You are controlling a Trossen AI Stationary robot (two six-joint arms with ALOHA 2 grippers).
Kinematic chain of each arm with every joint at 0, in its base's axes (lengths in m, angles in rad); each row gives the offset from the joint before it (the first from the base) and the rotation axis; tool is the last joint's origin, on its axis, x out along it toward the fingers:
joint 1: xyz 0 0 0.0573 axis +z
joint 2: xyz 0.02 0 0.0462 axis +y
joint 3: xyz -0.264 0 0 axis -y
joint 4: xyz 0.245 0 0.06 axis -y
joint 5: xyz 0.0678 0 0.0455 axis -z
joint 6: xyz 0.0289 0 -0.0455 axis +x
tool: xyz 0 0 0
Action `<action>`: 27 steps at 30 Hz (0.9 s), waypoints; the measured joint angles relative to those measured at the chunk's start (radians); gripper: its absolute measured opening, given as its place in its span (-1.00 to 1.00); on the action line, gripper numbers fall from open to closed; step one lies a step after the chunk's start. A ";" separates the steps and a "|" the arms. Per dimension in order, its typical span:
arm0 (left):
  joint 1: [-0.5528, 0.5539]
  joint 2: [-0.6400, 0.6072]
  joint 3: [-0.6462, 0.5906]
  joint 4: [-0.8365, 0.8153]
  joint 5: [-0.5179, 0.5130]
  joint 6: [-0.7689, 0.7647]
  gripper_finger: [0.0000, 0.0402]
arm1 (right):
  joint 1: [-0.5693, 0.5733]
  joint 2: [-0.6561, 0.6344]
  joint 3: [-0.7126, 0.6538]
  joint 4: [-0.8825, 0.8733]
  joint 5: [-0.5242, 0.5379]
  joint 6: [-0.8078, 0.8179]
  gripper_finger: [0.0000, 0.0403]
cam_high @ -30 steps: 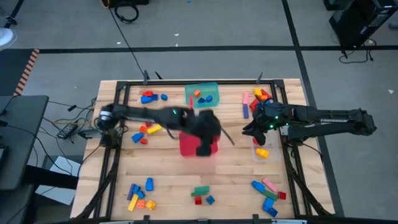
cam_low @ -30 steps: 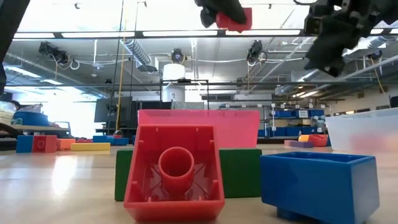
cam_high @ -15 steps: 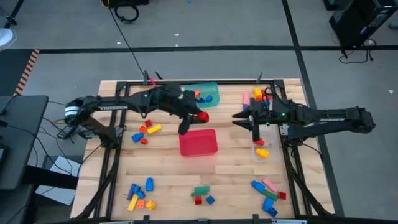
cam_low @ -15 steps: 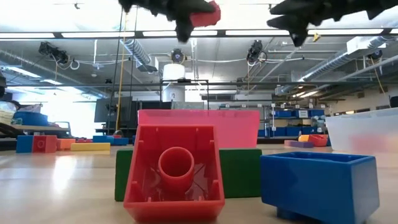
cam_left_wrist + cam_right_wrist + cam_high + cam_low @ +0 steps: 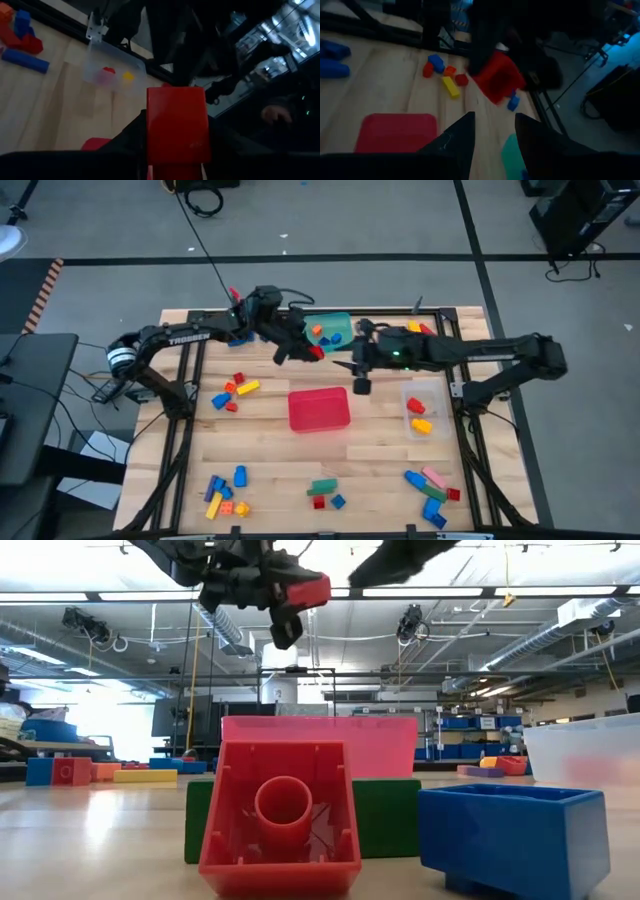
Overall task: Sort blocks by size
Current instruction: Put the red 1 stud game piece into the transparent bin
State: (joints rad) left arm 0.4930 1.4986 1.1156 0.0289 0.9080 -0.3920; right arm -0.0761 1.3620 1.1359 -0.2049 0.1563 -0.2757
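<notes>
My left gripper [image 5: 306,352] is shut on a red block [image 5: 316,353], high above the table by the near rim of the teal tub [image 5: 338,319]. The low view shows that block [image 5: 306,590] well up in the air. Close to the right of it, my right gripper [image 5: 352,376] hangs open over the table with nothing between its fingers [image 5: 455,137]. The right wrist view looks at the held block [image 5: 497,75]. Loose blocks lie in groups on the table: far left [image 5: 238,336], left [image 5: 236,390], near left [image 5: 222,492], near middle [image 5: 322,490], near right [image 5: 432,488]. My left gripper pinches the red block between its two fingers, on two opposite sides [image 5: 150,135]. The fingers reach in from the table's left, close to level. The block sticks out past the fingertips and is lifted clear of the table and the tubs.
A red tub [image 5: 319,408] stands in the middle of the table. A clear tub [image 5: 432,392] with a few blocks stands at the right. The teal tub holds orange and blue blocks [image 5: 330,336]. More blocks lie at the far right [image 5: 405,340]. Black rails [image 5: 185,390] frame the table.
My left gripper has carried the red block from above the red tub toward the far edge, to the teal tub, rolling its wrist on the way. My right gripper has risen from the clear tub and gone toward the table's left, turning as it went.
</notes>
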 joint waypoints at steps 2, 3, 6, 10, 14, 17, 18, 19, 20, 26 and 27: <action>0.027 0.000 0.000 0.006 0.039 -0.006 -0.30 | 0.000 0.052 0.055 -0.014 0.000 -0.057 -0.20; 0.036 0.000 0.000 0.005 0.064 -0.006 -0.30 | 0.000 0.074 0.079 -0.007 0.000 -0.080 -0.18; 0.056 0.000 0.000 0.007 0.125 -0.005 -0.32 | -0.004 0.122 0.134 -0.011 0.000 -0.099 -0.14; 0.070 0.000 0.000 0.011 0.180 -0.002 -0.32 | -0.017 0.159 0.162 -0.008 0.000 -0.146 -0.13; 0.072 -0.001 0.000 0.002 0.187 0.029 -0.32 | -0.029 0.183 0.172 0.006 -0.004 -0.171 -0.16; 0.073 -0.001 0.000 -0.004 0.188 0.044 -0.32 | -0.036 0.190 0.172 0.022 -0.018 -0.195 -0.20; 0.075 -0.001 0.000 -0.004 0.189 0.045 -0.32 | -0.038 0.192 0.172 0.027 -0.018 -0.203 -0.22; 0.076 -0.001 0.000 -0.004 0.190 0.045 -0.32 | -0.040 0.195 0.172 0.037 -0.018 -0.205 -0.25; 0.077 -0.001 0.000 -0.003 0.191 0.044 -0.32 | -0.041 0.196 0.172 0.045 -0.018 -0.205 -0.27; 0.085 -0.002 -0.001 -0.001 0.196 0.044 -0.32 | -0.066 0.205 0.172 0.054 -0.079 -0.202 -0.44; 0.085 -0.002 -0.002 -0.001 0.191 0.045 -0.32 | -0.068 0.205 0.172 0.052 -0.088 -0.200 -0.46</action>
State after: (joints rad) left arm 0.5781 1.4971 1.1141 0.0283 1.0995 -0.3473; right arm -0.1440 1.5673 1.3075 -0.1527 0.0686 -0.4759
